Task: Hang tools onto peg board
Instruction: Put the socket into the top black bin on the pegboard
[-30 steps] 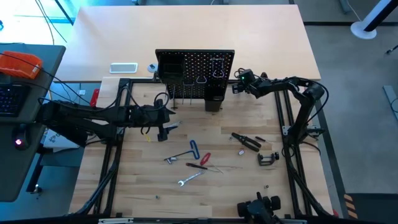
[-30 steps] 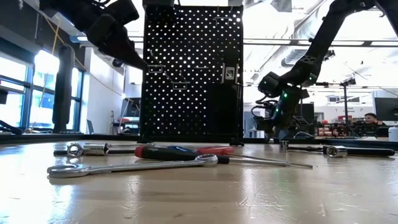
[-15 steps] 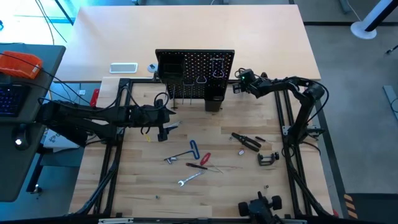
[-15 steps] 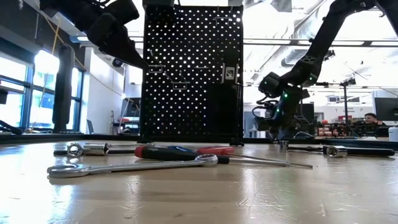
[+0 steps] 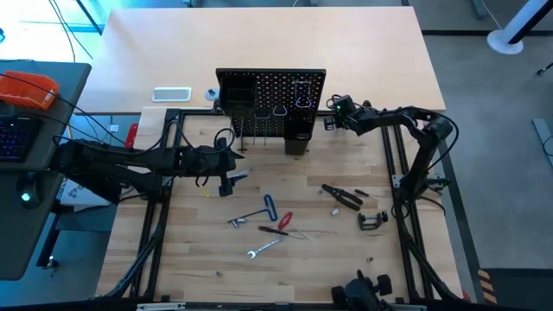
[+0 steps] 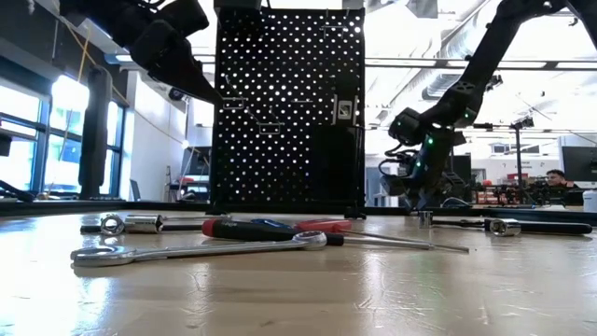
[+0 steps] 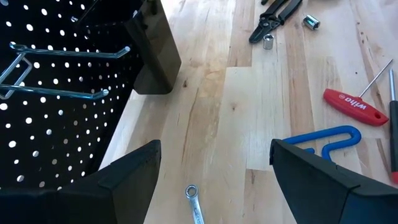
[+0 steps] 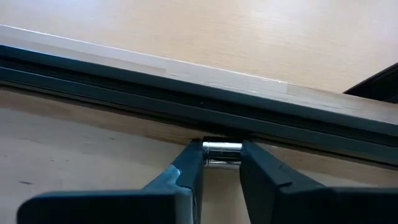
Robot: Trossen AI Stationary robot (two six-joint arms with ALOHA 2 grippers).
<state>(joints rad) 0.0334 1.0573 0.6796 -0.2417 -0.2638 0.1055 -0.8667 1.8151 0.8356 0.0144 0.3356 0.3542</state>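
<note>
- Right gripper (image 8: pixel 222 163) is up at the table's far edge, just right of the peg board (image 5: pixel 270 102), fingers pinched on a small silver socket (image 8: pixel 222 151).
- That socket sits across the fingertips, with the dark frame rail (image 8: pixel 186 109) running right behind it.
- From the low camera the right gripper (image 6: pixel 410 168) is down at the tabletop, beside the board's right edge.
- Left gripper (image 5: pixel 229 173) hovers in front of the board's left half, fingers spread wide, nothing between them.
- Just below the left gripper lies a silver wrench (image 7: pixel 194 202); ahead and to one side rest the blue hex key (image 7: pixel 326 138) and the red driver (image 7: pixel 354 106).
- Farther out from the left gripper: black pliers (image 7: pixel 275 17) with two small sockets (image 7: pixel 268 42) beside them.
- Near the right arm, well back from its gripper, the C-clamp (image 5: pixel 372 220) lies flat on the table (image 5: pixel 302 276).
- Hooks (image 7: pixel 68 53) on the board beside the left gripper stick out bare; a black bin (image 7: pixel 152 50) sits at the board's foot.
</note>
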